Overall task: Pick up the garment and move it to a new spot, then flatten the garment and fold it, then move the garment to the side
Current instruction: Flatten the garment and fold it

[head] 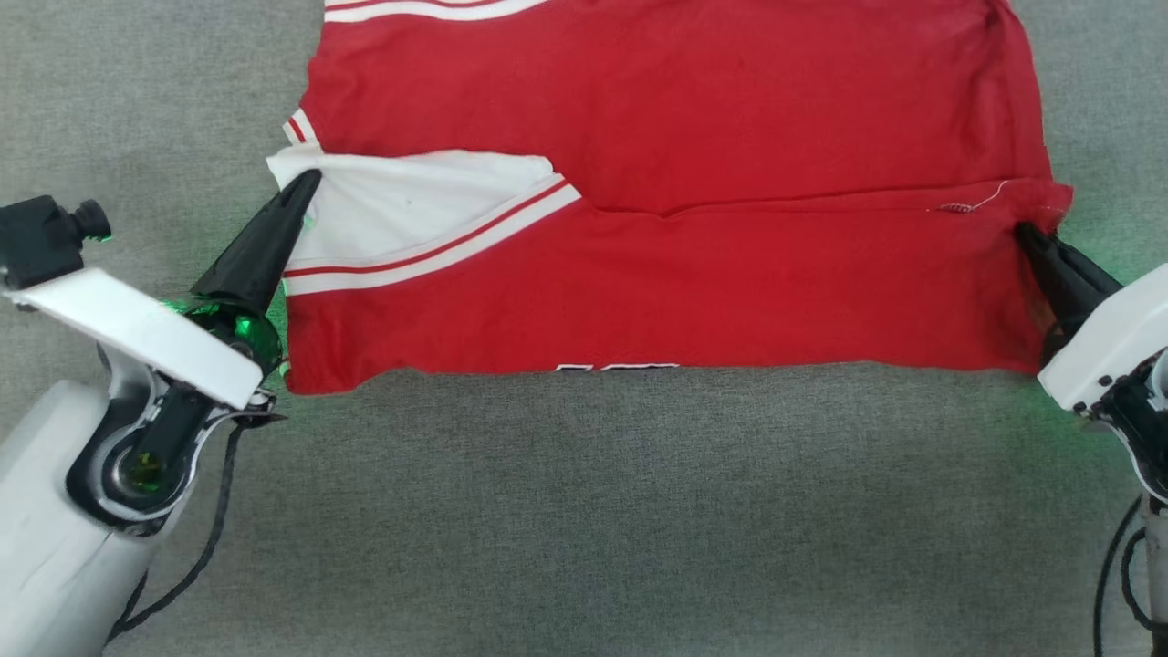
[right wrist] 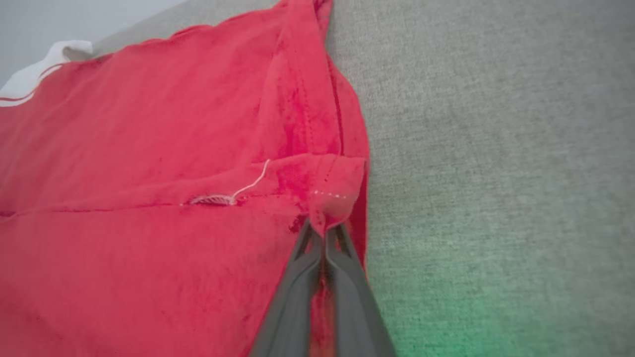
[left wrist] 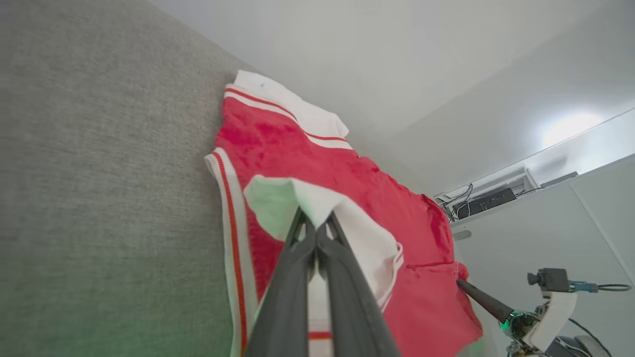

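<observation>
The garment [head: 675, 137], red with white striped-trim sleeves, lies on the grey surface with its near part folded up only to the middle. A strip of black-and-white lettering peeks out at the near fold. My left gripper [head: 306, 187] is shut on the white sleeve corner [left wrist: 287, 198] at the garment's left edge; the same gripper [left wrist: 316, 223] pinches white cloth in the left wrist view. My right gripper [head: 1024, 233] is shut on the red hem corner [right wrist: 332, 198] at the right edge, seen as pinched fingers [right wrist: 325, 233] in the right wrist view. The right gripper [left wrist: 464, 283] also shows in the left wrist view.
Grey fabric surface [head: 584, 511] spreads around the garment on the near side and both flanks. In the left wrist view, pale walls and a shelf with dark boxes and cables [left wrist: 483, 198] stand beyond the surface's far edge.
</observation>
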`<state>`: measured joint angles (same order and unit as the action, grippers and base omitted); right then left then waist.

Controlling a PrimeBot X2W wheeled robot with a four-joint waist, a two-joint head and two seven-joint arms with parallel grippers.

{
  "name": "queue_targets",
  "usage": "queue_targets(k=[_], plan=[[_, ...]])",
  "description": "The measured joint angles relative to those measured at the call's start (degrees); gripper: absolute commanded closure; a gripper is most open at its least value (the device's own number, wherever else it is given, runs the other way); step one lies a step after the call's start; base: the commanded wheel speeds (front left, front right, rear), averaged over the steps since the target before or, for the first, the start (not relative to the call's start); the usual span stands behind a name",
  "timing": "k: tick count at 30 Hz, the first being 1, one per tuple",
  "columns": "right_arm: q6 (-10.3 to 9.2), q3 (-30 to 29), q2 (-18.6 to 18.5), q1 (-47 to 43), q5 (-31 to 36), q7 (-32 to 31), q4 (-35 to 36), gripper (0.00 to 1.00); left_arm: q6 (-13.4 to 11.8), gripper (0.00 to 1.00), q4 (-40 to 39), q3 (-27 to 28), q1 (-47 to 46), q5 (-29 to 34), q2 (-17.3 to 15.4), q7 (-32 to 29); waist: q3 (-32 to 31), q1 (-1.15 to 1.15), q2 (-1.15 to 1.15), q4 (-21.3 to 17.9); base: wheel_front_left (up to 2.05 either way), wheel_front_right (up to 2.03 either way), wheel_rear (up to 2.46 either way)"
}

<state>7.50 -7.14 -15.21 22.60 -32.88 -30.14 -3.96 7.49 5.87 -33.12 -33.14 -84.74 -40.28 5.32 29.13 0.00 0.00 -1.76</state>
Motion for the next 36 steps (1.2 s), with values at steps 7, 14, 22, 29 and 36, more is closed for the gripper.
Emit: queue_targets(k=[7,14,22,29,36], plan=[[0.0,2.0,-1.3,1.5,0.2,3.0,-3.4,0.79,0.0,0.72,5.6,-4.4,-3.4,3.7,0.4,2.4,-0.1,0.0,0.0,0.3,0.0,0.0,0.0],[0.0,1.7,-1.7,-0.2,1.9,5.8,-2.9,0.0,0.0,0.0,7.0,-10.1,-6.8,12.1,-6.4,4.2,-3.3,0.0,0.0,1.0,0.0,0.0,0.0],[0.0,1.8,-1.7,-2.5,3.2,6.2,1.2,0.0,-2.1,0.0,2.9,-15.9,-9.8,15.7,-13.4,-10.1,-7.3,0.0,0.0,1.2,0.0,0.0,0.0],[0.0,2.5,-0.5,-3.3,3.3,5.7,2.8,0.0,-5.7,0.0,-3.8,-20.5,-8.9,8.8,-16.1,-27.8,-7.6,0.0,0.0,-0.1,0.0,0.0,0.0],[0.0,4.0,0.3,-3.1,3.0,5.7,2.9,0.0,-7.4,0.0,0.1,-21.9,-9.1,5.7,-15.5,-34.6,-5.7,0.0,0.0,-2.2,0.0,0.0,0.0]])
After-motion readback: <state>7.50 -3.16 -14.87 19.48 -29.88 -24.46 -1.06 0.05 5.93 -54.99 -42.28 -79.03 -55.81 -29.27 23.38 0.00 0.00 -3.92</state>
